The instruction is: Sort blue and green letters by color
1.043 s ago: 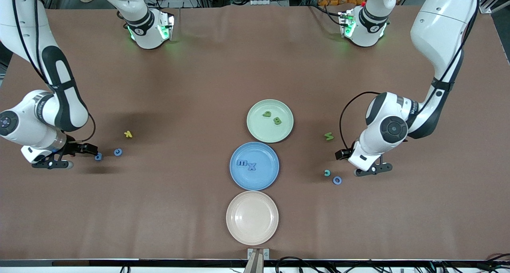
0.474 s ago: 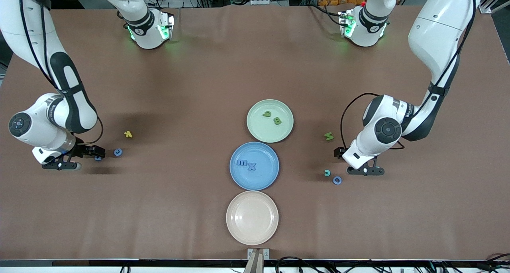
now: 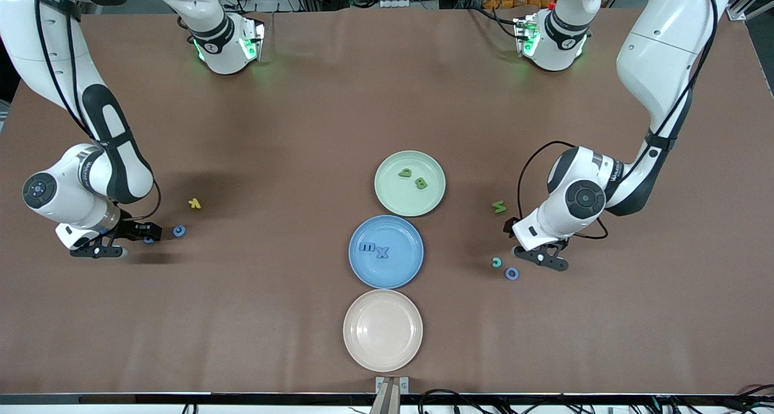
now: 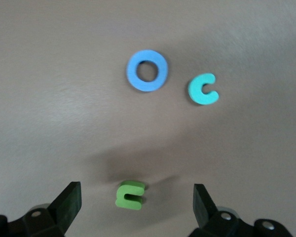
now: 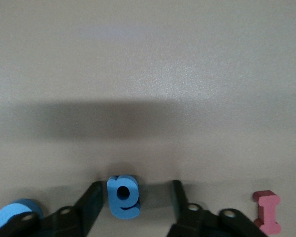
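Your right gripper (image 5: 133,207) is down at the table near the right arm's end, with a small blue letter (image 5: 122,196) standing between its fingers. The jaws are partly drawn in around it; a sliver of gap seems to show on each side, so you probably do not have it clamped yet. In the front view that letter (image 3: 148,240) is mostly hidden by the fingers. Just beside it lies a second blue letter (image 3: 179,230), and a yellow letter (image 3: 194,203) lies farther from the front camera than both. The right wrist view also shows a pink letter (image 5: 267,212) close to the gripper.

Your left gripper (image 4: 137,205) hangs with its jaws wide apart over a small green letter (image 4: 129,194) near the left arm's end of the table. A pale blue ring (image 3: 511,273) and a teal letter (image 3: 496,261) lie side by side close by, and another green letter (image 3: 499,207) lies farther from the front camera.

At mid-table you have three plates in a row. The green plate (image 3: 387,193) holds two green letters (image 3: 413,179), the blue plate (image 3: 363,269) holds two blue letters (image 3: 373,249), and the beige plate (image 3: 382,330) is nearest the front camera.
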You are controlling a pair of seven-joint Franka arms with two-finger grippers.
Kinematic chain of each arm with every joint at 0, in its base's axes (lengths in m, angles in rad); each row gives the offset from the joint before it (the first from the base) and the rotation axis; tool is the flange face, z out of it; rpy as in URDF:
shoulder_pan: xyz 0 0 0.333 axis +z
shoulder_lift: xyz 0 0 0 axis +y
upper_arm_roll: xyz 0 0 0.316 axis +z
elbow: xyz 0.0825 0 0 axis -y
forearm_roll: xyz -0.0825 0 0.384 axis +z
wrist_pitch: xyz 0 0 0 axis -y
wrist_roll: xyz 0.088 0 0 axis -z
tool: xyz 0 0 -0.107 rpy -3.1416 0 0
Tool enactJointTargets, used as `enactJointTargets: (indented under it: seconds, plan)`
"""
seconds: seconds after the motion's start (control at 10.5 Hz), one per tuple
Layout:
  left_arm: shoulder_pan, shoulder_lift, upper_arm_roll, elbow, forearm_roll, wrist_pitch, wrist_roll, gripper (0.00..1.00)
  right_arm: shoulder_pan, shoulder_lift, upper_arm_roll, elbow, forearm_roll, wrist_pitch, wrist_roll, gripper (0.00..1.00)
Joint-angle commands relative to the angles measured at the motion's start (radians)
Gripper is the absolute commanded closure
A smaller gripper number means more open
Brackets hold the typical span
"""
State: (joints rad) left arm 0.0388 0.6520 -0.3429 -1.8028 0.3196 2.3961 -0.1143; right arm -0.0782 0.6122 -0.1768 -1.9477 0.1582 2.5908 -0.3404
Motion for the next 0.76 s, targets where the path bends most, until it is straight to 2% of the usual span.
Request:
enactJointTargets:
  seconds: [0.0,0.38,0.57,0.66]
  plan:
    - [0.018,0.020,-0.005,-0.006,0.024,0.018,0.116,0.00,0.000,-0.008,0.000,-0.007,0.020,-0.003,-0.017,1.00]
    - [0.010,0.046,0.002,0.005,0.022,0.018,0.113,0.00,0.021,-0.034,0.006,0.030,0.020,-0.061,-0.002,1.00]
    - [0.016,0.049,0.004,0.005,0.024,0.020,0.149,0.00,0.053,-0.048,0.007,0.087,0.020,-0.168,0.108,1.00]
    - [0.029,0.049,0.004,0.005,0.024,0.020,0.168,0.00,0.076,-0.048,0.007,0.096,0.020,-0.173,0.194,1.00]
